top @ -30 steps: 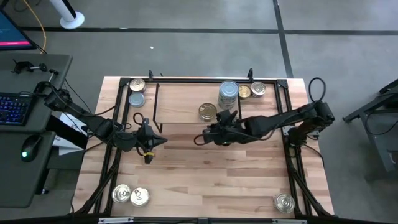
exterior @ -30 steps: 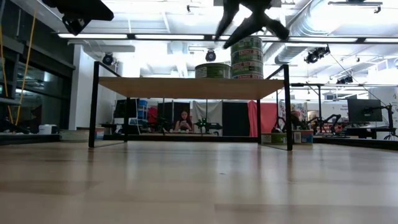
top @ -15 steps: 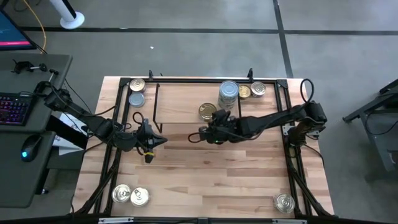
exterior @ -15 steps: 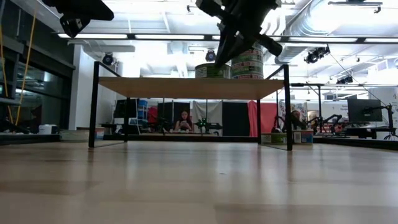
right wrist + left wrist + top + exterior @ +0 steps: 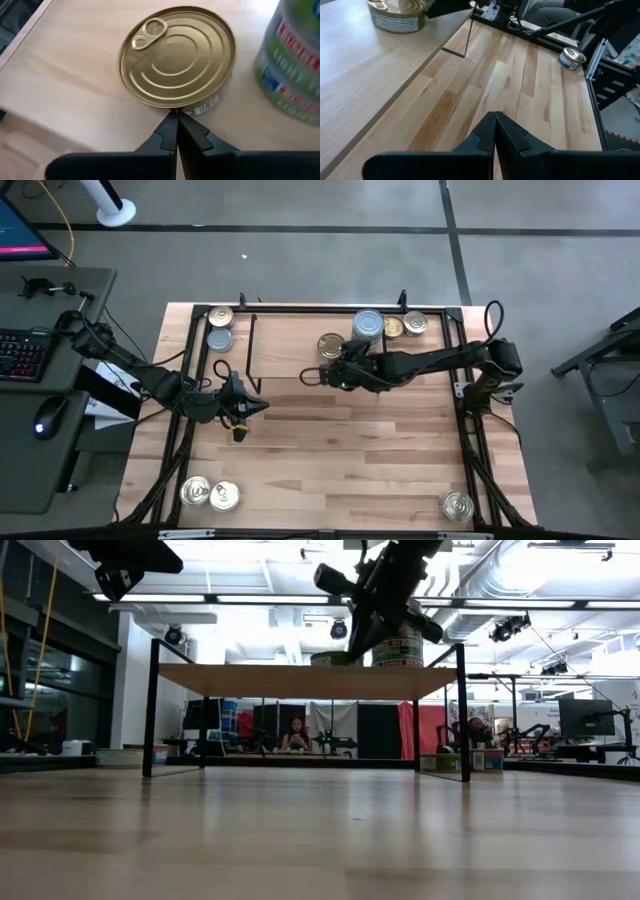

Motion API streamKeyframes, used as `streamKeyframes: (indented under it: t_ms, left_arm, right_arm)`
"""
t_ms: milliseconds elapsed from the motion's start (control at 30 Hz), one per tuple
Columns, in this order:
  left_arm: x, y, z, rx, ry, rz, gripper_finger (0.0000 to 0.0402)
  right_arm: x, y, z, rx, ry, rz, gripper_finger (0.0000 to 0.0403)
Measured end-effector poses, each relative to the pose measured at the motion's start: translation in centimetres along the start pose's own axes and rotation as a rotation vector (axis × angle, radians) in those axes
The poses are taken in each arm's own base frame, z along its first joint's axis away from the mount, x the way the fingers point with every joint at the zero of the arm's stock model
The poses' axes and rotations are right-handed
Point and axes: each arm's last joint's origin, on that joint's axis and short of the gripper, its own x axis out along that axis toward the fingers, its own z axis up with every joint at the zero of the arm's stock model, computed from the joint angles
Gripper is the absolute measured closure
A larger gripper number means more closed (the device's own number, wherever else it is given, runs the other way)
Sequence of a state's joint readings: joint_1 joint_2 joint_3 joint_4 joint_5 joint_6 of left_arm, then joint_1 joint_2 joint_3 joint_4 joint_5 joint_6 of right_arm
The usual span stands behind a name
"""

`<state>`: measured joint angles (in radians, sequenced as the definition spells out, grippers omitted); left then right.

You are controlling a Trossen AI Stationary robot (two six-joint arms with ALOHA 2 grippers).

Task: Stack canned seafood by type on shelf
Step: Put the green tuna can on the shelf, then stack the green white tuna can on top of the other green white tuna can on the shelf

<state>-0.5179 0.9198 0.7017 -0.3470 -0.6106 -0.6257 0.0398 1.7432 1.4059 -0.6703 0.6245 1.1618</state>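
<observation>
Right gripper (image 5: 176,116): fingers clenched, empty, tips against flat round gold pull-tab tin (image 5: 177,56) on light-wood shelf (image 5: 290,345); left gripper (image 5: 494,123): clenched, empty, above butcher-block table (image 5: 330,460)

Overhead view. Low light-wood shelf (image 5: 290,345) on black wire legs carries a gold-topped round tin (image 5: 329,343) beside a pale-blue-topped stack of tins (image 5: 368,326). Right gripper (image 5: 336,372) hovers by the gold tin; left gripper (image 5: 262,406) waits over the butcher-block table (image 5: 330,470).
</observation>
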Motion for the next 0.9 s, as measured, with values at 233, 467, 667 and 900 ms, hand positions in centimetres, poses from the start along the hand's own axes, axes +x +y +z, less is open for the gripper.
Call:
streamKeyframes:
  t_ms: [233, 467, 667, 900]
  left_arm:
    - [0.0, 0.0, 0.0, 0.028, 0.003, 0.002, 0.0401]
    - [-0.1, -0.3, 0.4, 0.005, -0.026, -0.046, 0.0401]
    - [0.2, -0.1, 1.3, 0.035, -0.086, -0.043, 0.0401]
    - [0.3, 0.0, 1.4, 0.029, -0.088, -0.043, 0.0402]
  right_arm:
    - [0.8, -0.5, 0.9, -0.004, 0.015, -0.012, 0.0403]
    - [-3.4, 0.3, 1.8, -0.033, 0.007, 0.168, 0.0403]
    - [-1.6, 1.5, 5.3, 0.077, -0.053, 0.383, 0.0403]
    - [1.6, 2.0, 6.0, 0.078, -0.041, 0.286, 0.0403]
